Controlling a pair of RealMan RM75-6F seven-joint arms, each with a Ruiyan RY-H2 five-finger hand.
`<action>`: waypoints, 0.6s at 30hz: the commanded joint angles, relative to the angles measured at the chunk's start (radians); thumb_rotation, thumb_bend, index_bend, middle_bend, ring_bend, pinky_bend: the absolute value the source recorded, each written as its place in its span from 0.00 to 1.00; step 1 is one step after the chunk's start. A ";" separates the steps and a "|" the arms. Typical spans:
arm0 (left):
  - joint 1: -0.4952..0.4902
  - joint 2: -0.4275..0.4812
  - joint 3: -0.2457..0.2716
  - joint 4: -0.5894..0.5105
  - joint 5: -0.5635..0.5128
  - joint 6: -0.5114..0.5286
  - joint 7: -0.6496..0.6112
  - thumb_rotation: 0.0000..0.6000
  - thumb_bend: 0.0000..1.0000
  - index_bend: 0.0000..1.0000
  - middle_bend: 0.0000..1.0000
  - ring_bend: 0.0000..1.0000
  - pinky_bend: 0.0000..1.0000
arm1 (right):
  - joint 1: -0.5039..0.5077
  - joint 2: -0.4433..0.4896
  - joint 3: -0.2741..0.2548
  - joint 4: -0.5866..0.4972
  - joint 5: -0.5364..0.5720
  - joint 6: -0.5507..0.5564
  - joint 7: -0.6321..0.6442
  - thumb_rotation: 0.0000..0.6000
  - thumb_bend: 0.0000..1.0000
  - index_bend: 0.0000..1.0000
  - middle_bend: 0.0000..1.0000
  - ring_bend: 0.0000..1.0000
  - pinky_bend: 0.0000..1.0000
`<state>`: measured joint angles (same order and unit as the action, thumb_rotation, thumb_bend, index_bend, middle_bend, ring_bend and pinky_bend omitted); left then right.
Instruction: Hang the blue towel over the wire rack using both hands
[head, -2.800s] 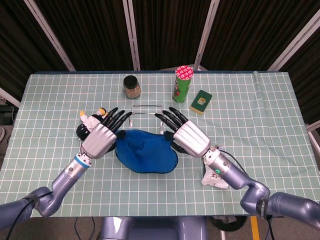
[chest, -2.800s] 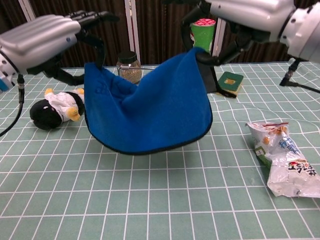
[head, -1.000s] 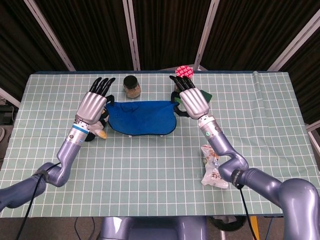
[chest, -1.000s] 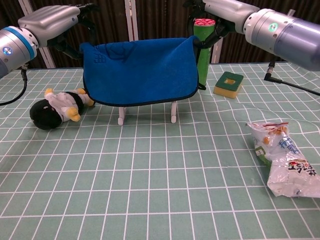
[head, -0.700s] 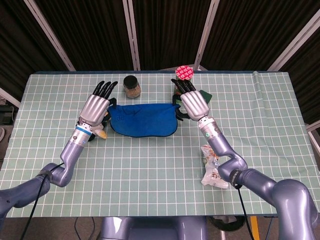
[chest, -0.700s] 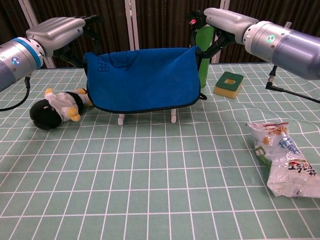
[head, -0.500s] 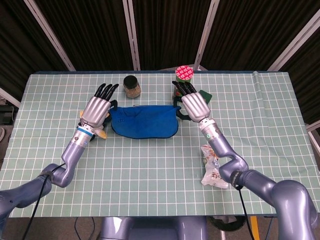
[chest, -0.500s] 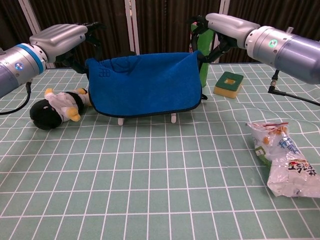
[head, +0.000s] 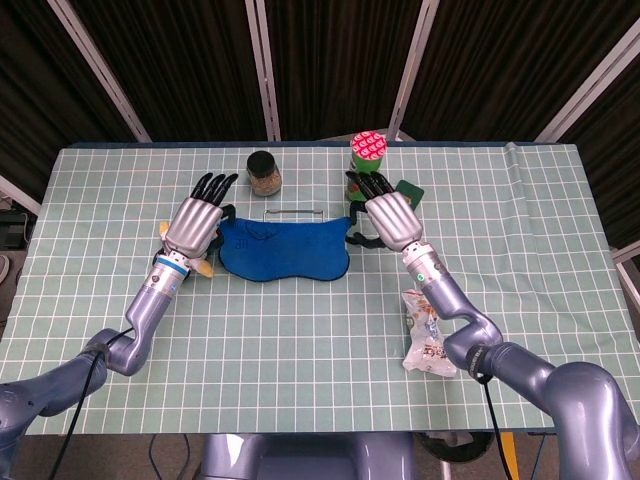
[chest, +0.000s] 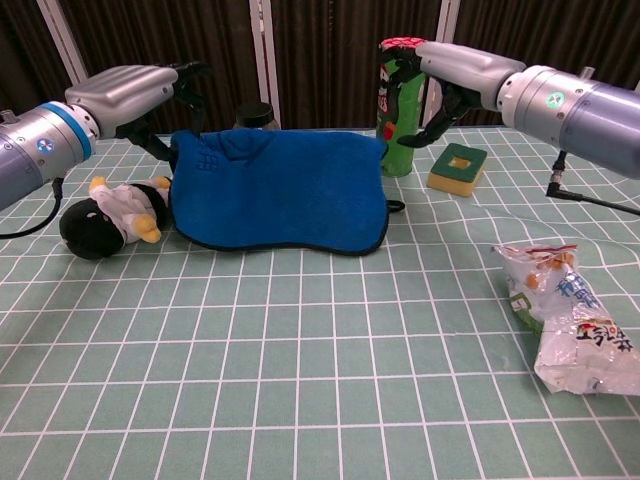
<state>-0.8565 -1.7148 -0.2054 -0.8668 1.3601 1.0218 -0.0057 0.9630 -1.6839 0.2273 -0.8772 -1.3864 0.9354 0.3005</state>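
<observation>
1. The table (head: 300, 350) carries everything. Its middle strip is where the work happens, and the clutter sits at the back and sides.
2. The blue towel (chest: 275, 200) is spread wide at the table's centre. Its near flap falls to the tabletop, and its top edge runs level between the two hands, probably because it rests on the rack beneath.
3. The left hand (chest: 125, 90) is at the towel's top left corner, with dark fingers (chest: 190, 78) curving over it. I cannot tell whether it is pinching the cloth or only touching it.
4. The right hand (chest: 455, 65) is beside the top right corner. From the chest view it looks slightly apart from the cloth, but from the head view its thumb is very close, so I cannot tell whether it has a grip.
5. The wire rack (head: 293, 212) shows only as one thin bar just behind the towel's far edge (everything else is covered). How much cloth hangs over the back is hidden.
6. The snack bag (chest: 565, 315), green can (chest: 400, 100), penguin toy (chest: 105, 215), sponge (chest: 458, 165) and jar (head: 264, 172) are bystanders. The can is the one nearest the right hand.
</observation>
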 joint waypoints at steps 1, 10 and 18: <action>0.000 0.001 -0.003 -0.004 -0.012 -0.015 0.007 1.00 0.36 0.01 0.00 0.00 0.00 | -0.002 0.001 -0.004 0.003 -0.006 0.001 0.008 1.00 0.02 0.20 0.00 0.00 0.00; 0.028 0.058 -0.005 -0.075 -0.068 -0.058 0.080 1.00 0.04 0.00 0.00 0.00 0.00 | -0.030 0.034 -0.006 -0.047 -0.020 0.052 -0.003 1.00 0.00 0.16 0.00 0.00 0.00; 0.140 0.213 -0.002 -0.278 -0.116 0.037 0.159 1.00 0.03 0.00 0.00 0.00 0.00 | -0.152 0.187 -0.035 -0.283 -0.052 0.204 -0.055 1.00 0.00 0.16 0.00 0.00 0.00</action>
<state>-0.7637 -1.5550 -0.2079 -1.0806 1.2608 1.0077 0.1323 0.8659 -1.5604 0.2086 -1.0766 -1.4228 1.0777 0.2703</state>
